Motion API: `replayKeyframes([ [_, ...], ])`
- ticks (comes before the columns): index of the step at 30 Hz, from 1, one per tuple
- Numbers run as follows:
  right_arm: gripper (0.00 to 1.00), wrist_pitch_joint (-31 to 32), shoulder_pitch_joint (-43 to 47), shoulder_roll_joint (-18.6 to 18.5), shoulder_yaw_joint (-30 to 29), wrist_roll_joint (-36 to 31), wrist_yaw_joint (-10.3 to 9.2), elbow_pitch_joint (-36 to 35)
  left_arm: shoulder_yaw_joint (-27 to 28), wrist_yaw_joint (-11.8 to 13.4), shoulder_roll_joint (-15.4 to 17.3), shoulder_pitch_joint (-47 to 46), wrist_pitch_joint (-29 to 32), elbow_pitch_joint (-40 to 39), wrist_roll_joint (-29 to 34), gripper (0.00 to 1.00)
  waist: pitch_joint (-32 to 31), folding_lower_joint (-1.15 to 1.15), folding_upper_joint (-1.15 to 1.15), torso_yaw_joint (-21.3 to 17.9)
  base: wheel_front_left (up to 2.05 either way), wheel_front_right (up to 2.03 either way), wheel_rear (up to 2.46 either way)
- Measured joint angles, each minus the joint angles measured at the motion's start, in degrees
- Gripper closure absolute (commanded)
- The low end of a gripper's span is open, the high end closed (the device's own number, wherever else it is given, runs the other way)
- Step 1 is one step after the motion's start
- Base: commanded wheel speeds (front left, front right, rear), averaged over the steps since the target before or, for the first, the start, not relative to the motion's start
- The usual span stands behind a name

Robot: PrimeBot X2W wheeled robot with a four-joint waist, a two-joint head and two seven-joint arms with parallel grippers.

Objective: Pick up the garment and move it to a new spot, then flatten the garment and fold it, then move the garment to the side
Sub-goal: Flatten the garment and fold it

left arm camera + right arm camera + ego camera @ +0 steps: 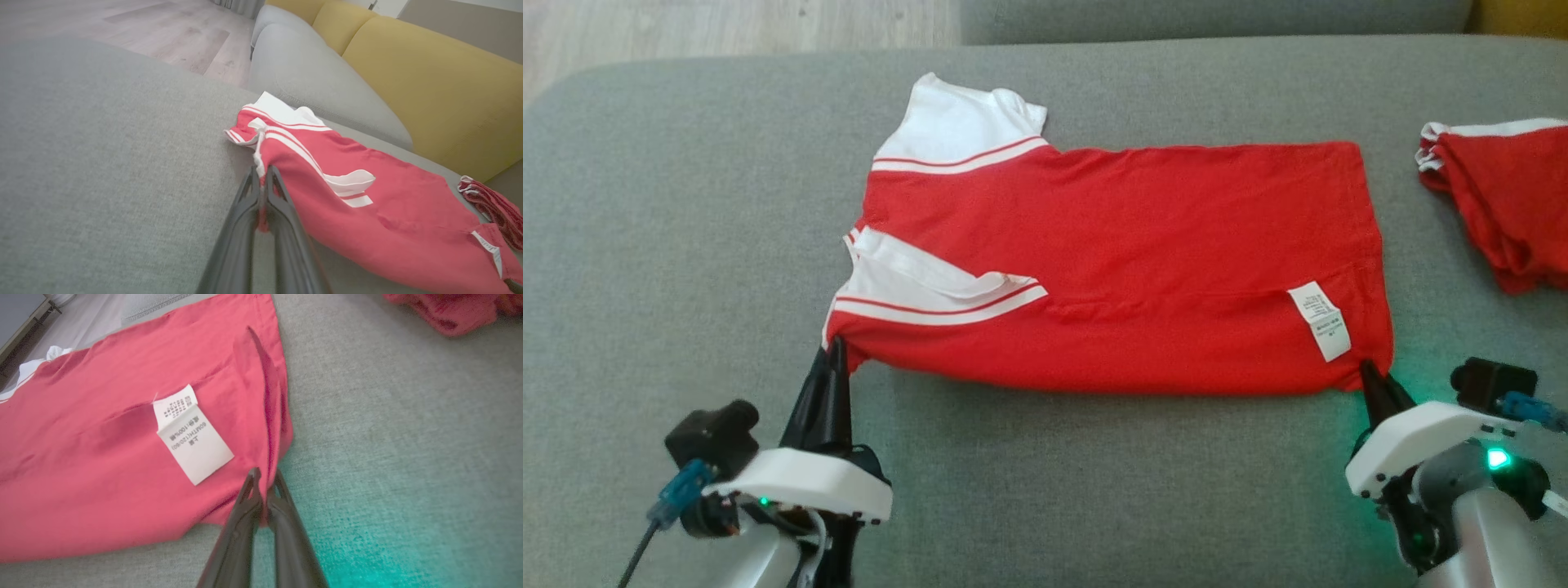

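Left hand (836, 346) and right hand (1366, 371) pinch near corners of the red, white-sleeved T-shirt (1127, 245).
Uneven pulling could slip a shallow grip, skewing the fold.

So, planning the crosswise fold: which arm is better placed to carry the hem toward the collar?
Probably right: the right gripper holds the shirt at its hem corner by the care label; the left gripper pinches the shoulder end.
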Motion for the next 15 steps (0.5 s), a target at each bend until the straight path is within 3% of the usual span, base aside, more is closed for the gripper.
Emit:
replayKeyframes([
  [6, 1.00, 0.80, 1.32, 0.03, -1.58, 0.26, 0.00, -5.56, 0.03, 1.29, 2.57, 0.93, 0.12, -6.05, 1.47, 1.00, -1.83, 0.00, 0.00, 0.12, 0.00, 0.00, 0.00],
  [11, 1.00, 6.99, 6.94, 0.04, -3.34, 0.27, 0.00, -14.97, -0.49, 3.47, 6.21, 4.77, 3.36, -14.07, 2.42, 1.00, -3.08, -0.01, 0.00, 0.16, 0.00, 0.00, 0.00],
  [15, 1.00, 11.41, 12.95, 0.15, -4.46, 0.25, 0.00, -19.19, -2.66, 4.99, 6.99, 9.50, 6.64, -18.19, 2.04, 1.00, -2.98, -0.01, 0.00, 0.11, 0.00, 0.00, 0.00],
])
